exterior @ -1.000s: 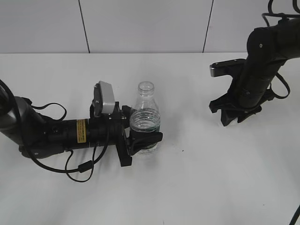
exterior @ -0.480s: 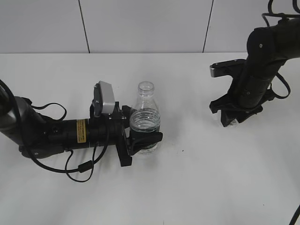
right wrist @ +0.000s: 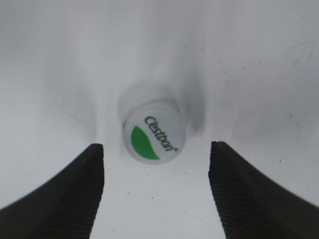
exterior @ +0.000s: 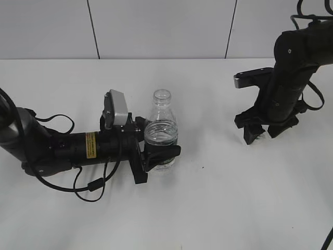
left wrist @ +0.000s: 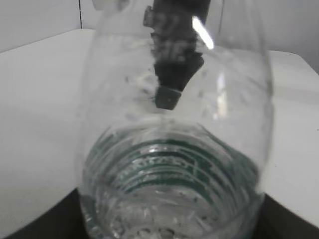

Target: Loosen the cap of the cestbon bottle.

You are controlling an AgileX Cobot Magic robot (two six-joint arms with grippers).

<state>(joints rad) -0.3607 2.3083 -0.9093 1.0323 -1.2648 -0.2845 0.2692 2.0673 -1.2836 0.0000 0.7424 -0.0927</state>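
The cestbon bottle (exterior: 161, 127) stands upright on the white table with its neck open and no cap on it. My left gripper (exterior: 158, 154) lies low along the table and is shut on the bottle's ribbed body at the green label band; the bottle fills the left wrist view (left wrist: 174, 164). The cap (right wrist: 154, 137), white with a green leaf mark, lies on the table top side up in the right wrist view. My right gripper (right wrist: 155, 149) (exterior: 263, 134) hangs just above it, open, with a finger on each side and not touching it.
The white table (exterior: 218, 208) stretches around both arms. A grey panelled wall (exterior: 156, 26) stands behind its far edge. Black cables (exterior: 83, 185) loop beside the left arm.
My right gripper has opened wider and its fingers now show apart. The left gripper and the bottle have not moved.
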